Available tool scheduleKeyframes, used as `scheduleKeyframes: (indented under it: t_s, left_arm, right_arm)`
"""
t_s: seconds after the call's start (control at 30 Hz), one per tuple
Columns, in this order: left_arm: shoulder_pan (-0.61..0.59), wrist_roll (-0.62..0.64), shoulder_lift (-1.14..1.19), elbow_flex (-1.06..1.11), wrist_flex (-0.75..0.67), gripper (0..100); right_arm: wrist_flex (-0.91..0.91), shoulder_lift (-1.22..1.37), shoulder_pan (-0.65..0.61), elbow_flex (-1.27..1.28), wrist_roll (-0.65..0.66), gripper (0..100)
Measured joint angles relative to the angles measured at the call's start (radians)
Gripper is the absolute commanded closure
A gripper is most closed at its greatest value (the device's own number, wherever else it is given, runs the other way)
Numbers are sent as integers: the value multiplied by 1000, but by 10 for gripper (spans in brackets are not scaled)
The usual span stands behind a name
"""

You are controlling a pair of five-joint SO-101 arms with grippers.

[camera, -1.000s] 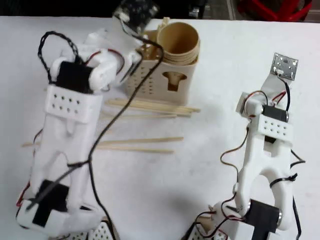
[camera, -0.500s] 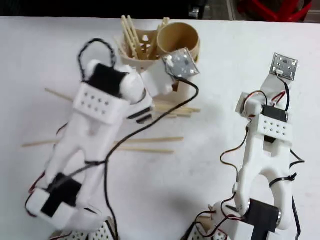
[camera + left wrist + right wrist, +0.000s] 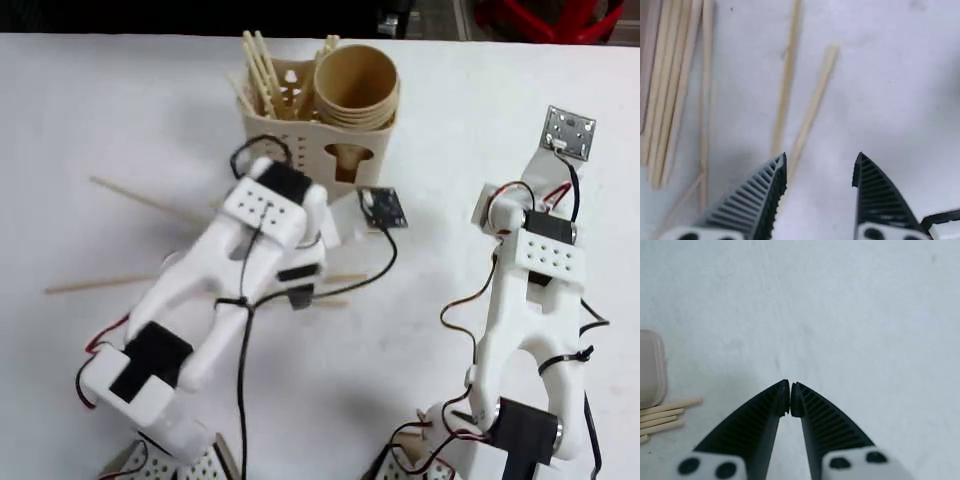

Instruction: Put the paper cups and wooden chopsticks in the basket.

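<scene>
A beige basket stands at the table's far middle, with stacked paper cups and several upright wooden chopsticks inside it. My left arm lies just in front of the basket, over the loose chopsticks. In the left wrist view my left gripper is open above the table. Two loose chopsticks run from between its fingers, and a bundle of chopsticks lies to one side. My right gripper is shut and empty over bare table, near chopstick ends and the basket corner.
Two more chopsticks lie apart on the left of the table, one slanted and one nearly level. My right arm stands at the right of the table. White tabletop stretches between the arms.
My left arm has drawn back from the basket's left side and swung right and down over the loose chopsticks. Chopsticks now show upright in the basket. The right arm has kept still.
</scene>
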Motion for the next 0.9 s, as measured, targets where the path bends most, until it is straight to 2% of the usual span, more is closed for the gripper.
scheduleKeyframes:
  t_s: [0.27,0.43,0.57,0.77,0.9]
  left_arm:
    - [5,-6,11,186,-252,755]
    - [-23,-25,98,203,-356,758]
    - [-40,-29,226,92,-295,768]
    - [-43,-29,390,-123,-153,898]
    - [-34,-29,420,-166,-123,961]
  right_arm:
    - [-5,0,0,0,0,978]
    - [-5,0,0,0,0,978]
    - [-5,0,0,0,0,978]
    - [-5,0,0,0,0,978]
    - [-5,0,0,0,0,978]
